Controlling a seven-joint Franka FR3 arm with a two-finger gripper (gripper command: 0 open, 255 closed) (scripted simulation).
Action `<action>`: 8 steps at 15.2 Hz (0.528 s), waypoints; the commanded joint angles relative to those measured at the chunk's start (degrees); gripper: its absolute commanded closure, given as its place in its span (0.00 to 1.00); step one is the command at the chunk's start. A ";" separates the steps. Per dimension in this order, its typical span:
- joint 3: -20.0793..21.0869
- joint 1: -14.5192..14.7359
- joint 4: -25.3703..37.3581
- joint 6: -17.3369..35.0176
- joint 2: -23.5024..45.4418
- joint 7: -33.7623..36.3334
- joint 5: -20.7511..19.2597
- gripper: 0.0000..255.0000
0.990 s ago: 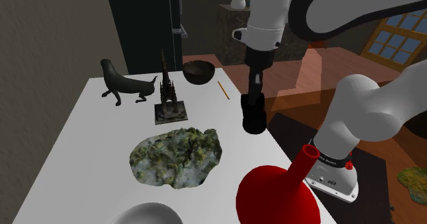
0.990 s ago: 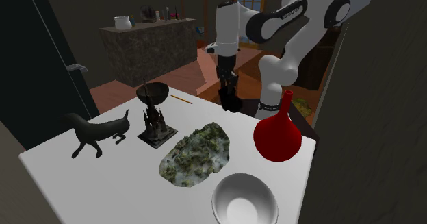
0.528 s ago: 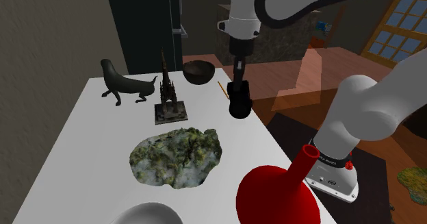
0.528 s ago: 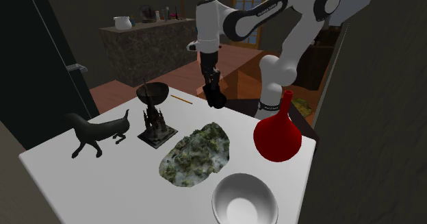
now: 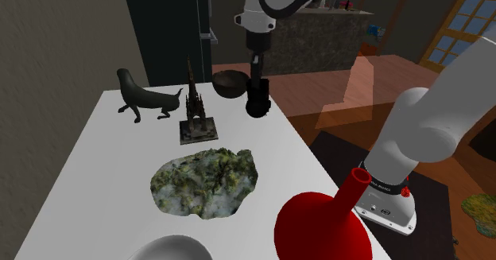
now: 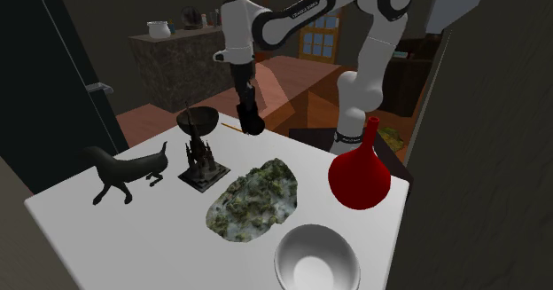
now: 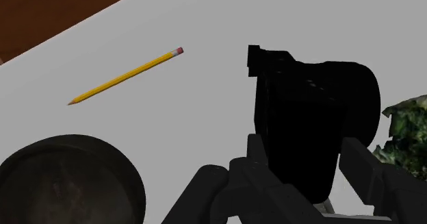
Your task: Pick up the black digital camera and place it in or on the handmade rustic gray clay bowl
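My gripper (image 5: 256, 98) is shut on the black digital camera (image 5: 256, 107), which hangs above the white table (image 5: 103, 171) near its far edge. The dark grey clay bowl (image 5: 230, 83) stands just beyond and to the shoulder view's left of the camera. From the second exterior view the camera (image 6: 252, 121) hangs to the right of the bowl (image 6: 197, 119). Through the wrist view the black fingers (image 7: 256, 162) clasp the camera (image 7: 311, 106), and the bowl's rim (image 7: 68, 178) lies off to one side, not under it.
A yellow pencil (image 7: 126, 75) lies on the table between bowl and camera. A dark seal figurine (image 5: 147, 99), a small tower model (image 5: 195, 111), a mossy rock slab (image 5: 207, 179), a red vase (image 5: 322, 227) and a white bowl (image 5: 171, 249) share the table.
The arm has carried the camera from beyond the table's right edge toward the far left in the shoulder view, closer to the dark bowl. The grip has stayed shut.
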 commanded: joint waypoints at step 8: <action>-3.13 -2.76 19.83 -2.00 17.70 -5.33 -1.28 1.00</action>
